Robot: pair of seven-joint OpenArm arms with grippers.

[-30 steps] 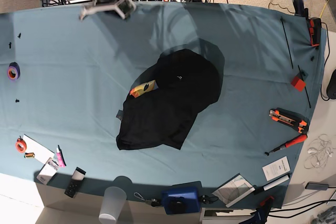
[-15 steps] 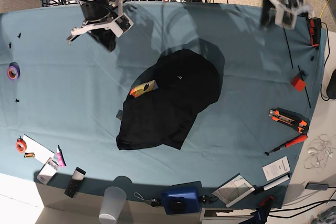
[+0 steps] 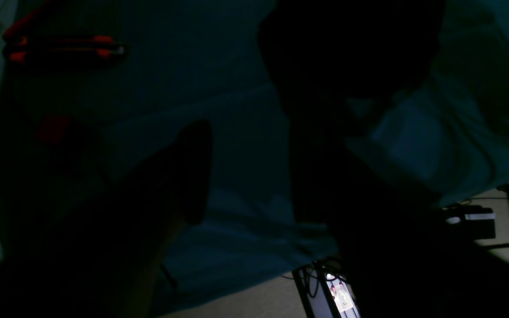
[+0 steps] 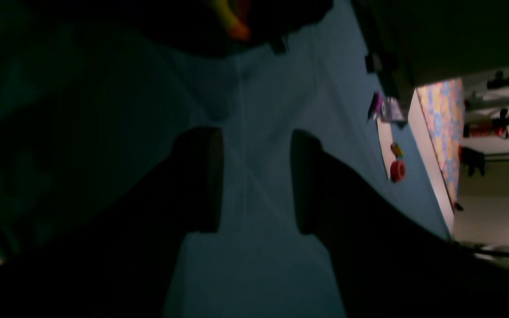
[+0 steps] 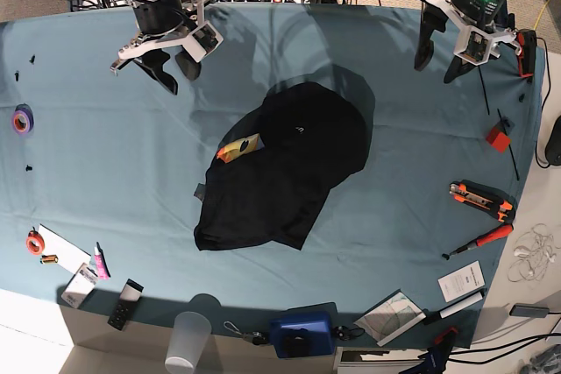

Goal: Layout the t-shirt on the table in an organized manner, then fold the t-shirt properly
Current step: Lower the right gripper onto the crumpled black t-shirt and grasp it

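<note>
base | t-shirt (image 5: pixel 285 168): black, crumpled heap, orange-yellow print showing | both end effectors released, holding nothing

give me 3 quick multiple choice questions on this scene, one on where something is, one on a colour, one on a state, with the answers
1. Where does the t-shirt lie?
A. bunched near the middle of the table
B. hanging off the table's edge
C. under the right gripper

2. What colour is the cloth on the table?
A. white
B. teal-blue
C. red

3. How do the two grippers stand?
A. both shut on the t-shirt
B. left gripper shut on a tool
C. both open, holding nothing

Answers:
1. A: the base view shows the t-shirt crumpled mid-table, apart from both grippers.
2. B: teal-blue cloth shows all around the black t-shirt.
3. C: in the base and wrist views each gripper's fingers are spread with only table cloth between them.
</note>
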